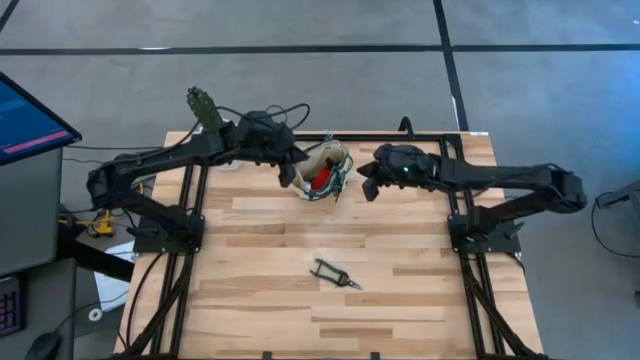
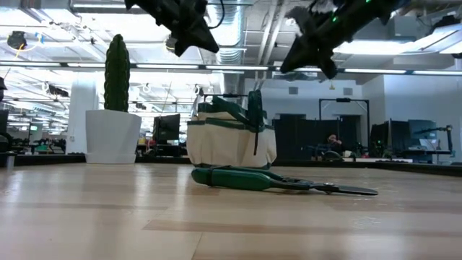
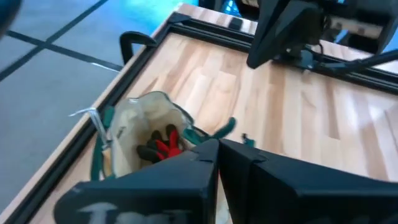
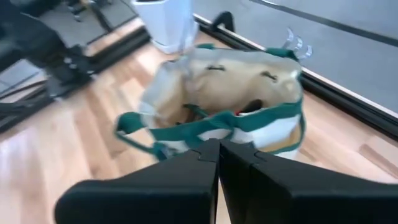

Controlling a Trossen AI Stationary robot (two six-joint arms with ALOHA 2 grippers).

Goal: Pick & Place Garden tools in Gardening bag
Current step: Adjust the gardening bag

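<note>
Both end effectors are up in the air over the back part of the counter, one on each side of the gardening bag. Left end effector hangs just beside the bag's left edge, and in its own wrist view the two dark fingers sit pressed together with nothing between them. Right end effector hovers close to the bag's right edge, same deal: fingers closed up tight in the right wrist view, holding nothing. From the low view both sit well above the bag's top, not touching it. The bag stands upright near the back rail of the counter, mouth open, beige canvas with green trim and a green strap flopping over the front. Down inside you can make out a red-and-black item among some darker tool shapes, though I can't tell exactly which tools those are. Out on the bare wood, well apart from the bag and closer to the front, lie the pruning shears, flat on their side, green handles one way and blades the other, nobody touching them. Off at the back left corner stands a cactus in a white pot, near the left arm.
</note>
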